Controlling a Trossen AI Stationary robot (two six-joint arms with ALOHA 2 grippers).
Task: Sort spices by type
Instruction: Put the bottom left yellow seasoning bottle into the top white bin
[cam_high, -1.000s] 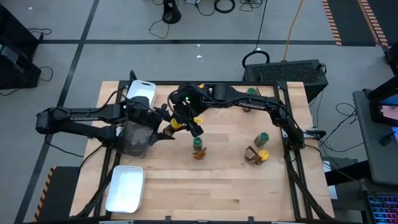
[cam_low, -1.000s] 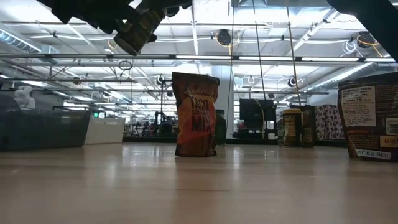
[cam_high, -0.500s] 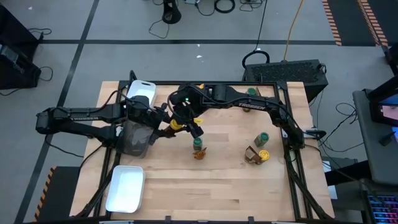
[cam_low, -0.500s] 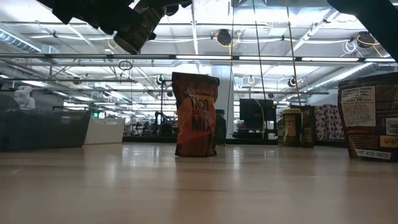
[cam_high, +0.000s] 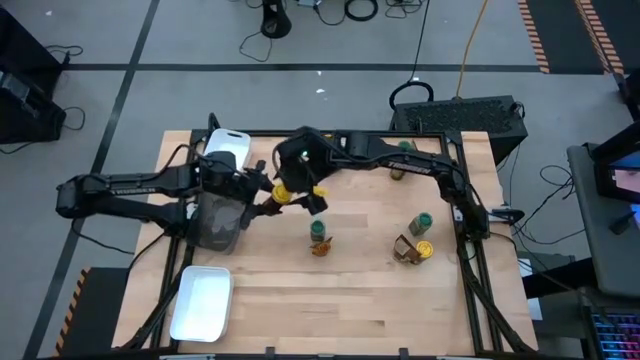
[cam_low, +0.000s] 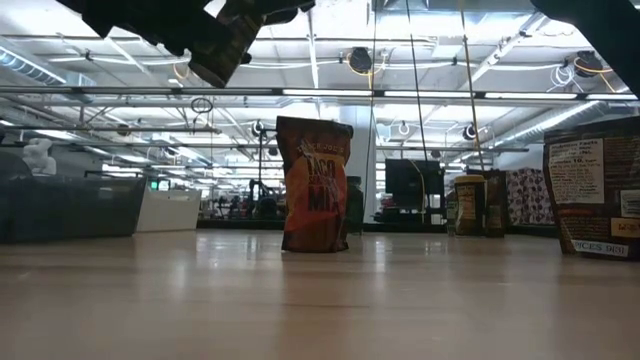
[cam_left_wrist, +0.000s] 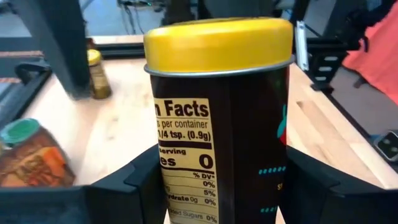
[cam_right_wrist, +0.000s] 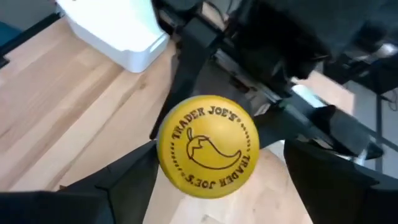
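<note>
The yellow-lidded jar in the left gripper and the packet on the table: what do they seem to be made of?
The yellow-lidded jar: its lid looks like painted metal, smooth with a silvery rim; the dark body is glossy, probably glass or plastic under a printed label. The left gripper holds it. The packet looks like a flexible printed pouch, slightly creased, standing upright.

The yellow-lidded jar (cam_left_wrist: 221, 118) is cut off at the left wrist view's bottom edge; its label is only partly readable. The packet (cam_low: 594, 187) is whole near the low view's middle.
</note>
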